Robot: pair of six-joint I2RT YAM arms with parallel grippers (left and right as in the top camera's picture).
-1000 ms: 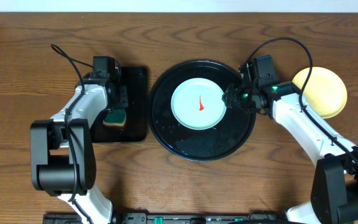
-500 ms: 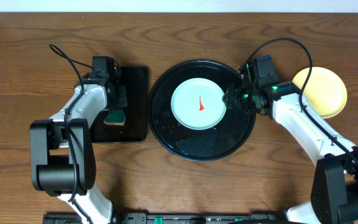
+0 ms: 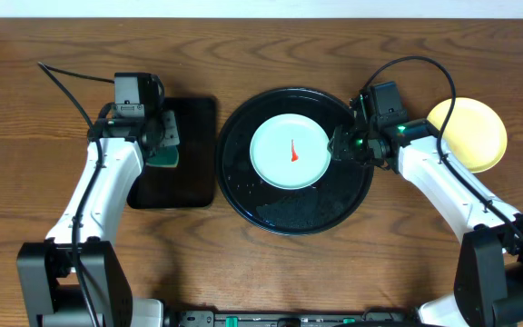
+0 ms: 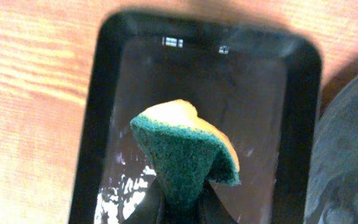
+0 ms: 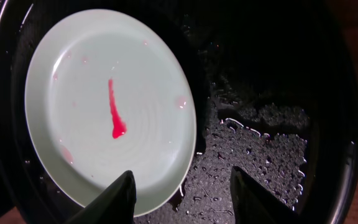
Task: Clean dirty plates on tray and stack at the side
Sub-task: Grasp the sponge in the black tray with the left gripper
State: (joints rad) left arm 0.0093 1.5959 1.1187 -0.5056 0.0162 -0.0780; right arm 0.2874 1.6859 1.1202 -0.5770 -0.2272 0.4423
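Note:
A pale mint plate (image 3: 275, 159) with a red streak lies in the middle of the round black tray (image 3: 243, 195). My right gripper (image 3: 336, 145) stands open at the plate's right rim. In the right wrist view one finger (image 5: 114, 199) hangs over the plate (image 5: 92, 74) and the other over the wet tray (image 5: 272, 74), with the gripper (image 5: 182, 200) straddling the rim. A pale yellow plate (image 3: 470, 136) rests on the wood at the right. My left gripper (image 3: 164, 147) is shut on a green and yellow sponge (image 4: 182, 146), which is lifted above the rectangular tray.
The smaller rectangular black tray (image 3: 175, 186) lies left of the round tray, wet inside (image 4: 253, 93). Bare wood-grain tabletop surrounds both trays. The right arm's cable loops above the yellow plate.
My left gripper has shut on the sponge and lifted it straight up off the rectangular tray. The right arm and plates have not moved.

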